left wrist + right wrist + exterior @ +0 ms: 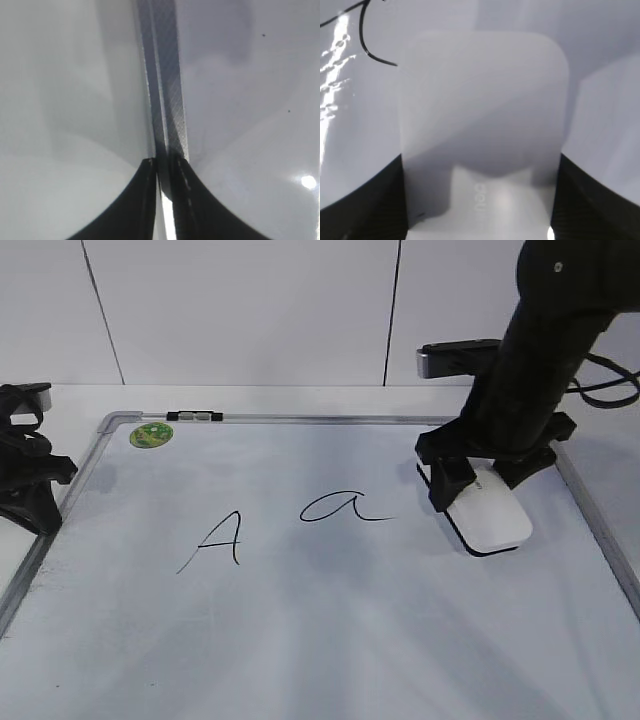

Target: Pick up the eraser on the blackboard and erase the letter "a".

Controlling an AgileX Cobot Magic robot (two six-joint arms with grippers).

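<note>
The white eraser lies flat on the blackboard, right of the cursive letter "a". My right gripper is shut on the eraser, one finger on each long side. In the right wrist view the eraser fills the middle between my fingers, and the tail stroke of the "a" shows at the upper left. My left gripper rests at the board's left edge, its fingers shut over the grey frame.
An angular capital "A" is written left of the "a". A round green sticker and a small black-and-silver clip sit at the board's top left. A white wall stands behind.
</note>
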